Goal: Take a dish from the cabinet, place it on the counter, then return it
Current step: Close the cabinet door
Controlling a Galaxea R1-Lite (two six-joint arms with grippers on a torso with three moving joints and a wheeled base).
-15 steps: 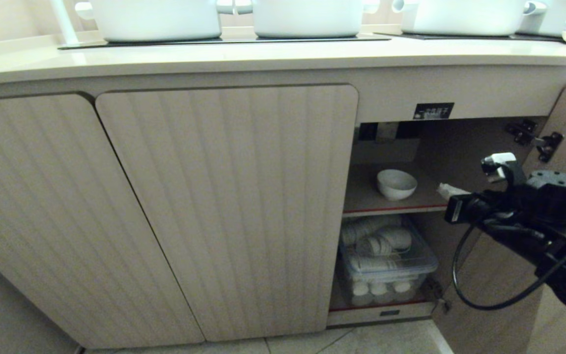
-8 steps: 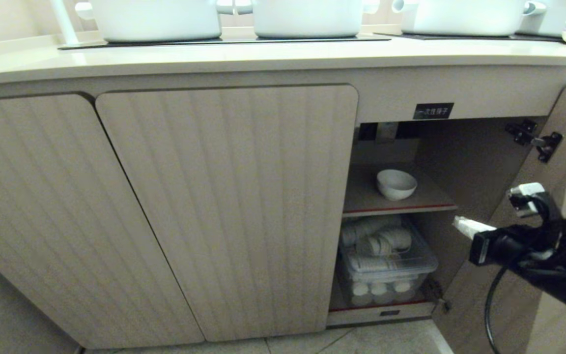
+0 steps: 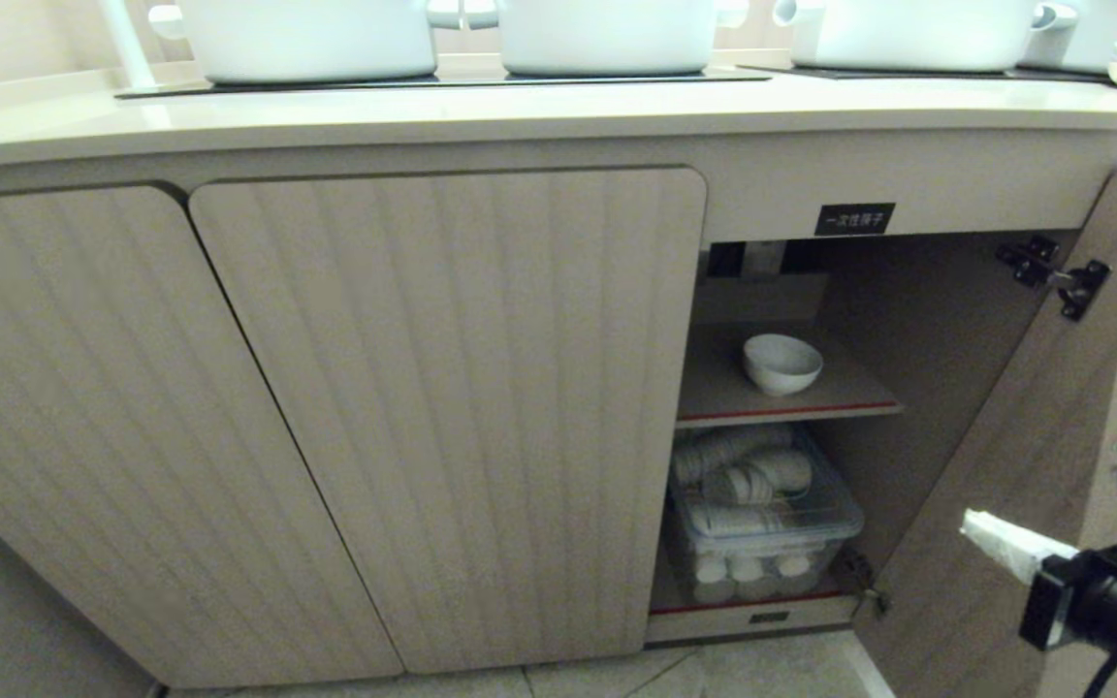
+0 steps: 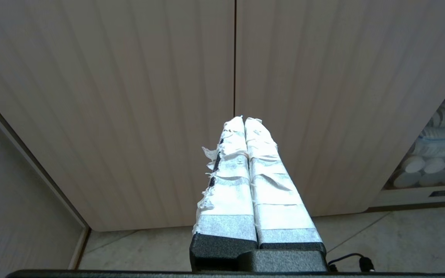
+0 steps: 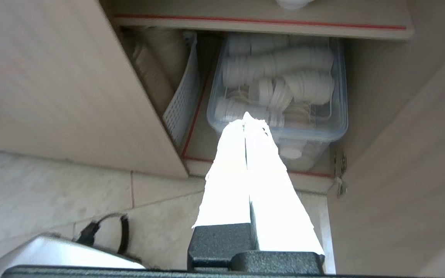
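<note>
With taped fingers pressed together and nothing between them, right end effector (image 3: 980,528) low in front of the open cabinet door (image 3: 1053,456), well apart from the dish (image 3: 782,363). Left end effector (image 4: 244,120) likewise pressed together, empty, facing the closed fluted doors (image 4: 129,96). Dish upright on the red-edged upper shelf (image 3: 840,399) of the cabinet (image 3: 442,407). Below that shelf, clear bin (image 3: 835,519) of stacked white cups. Above, on the desk (image 3: 520,111), large white pots (image 3: 607,34).

Black arm (image 3: 1116,601) ending in a white-taped claw (image 3: 975,528).
</note>
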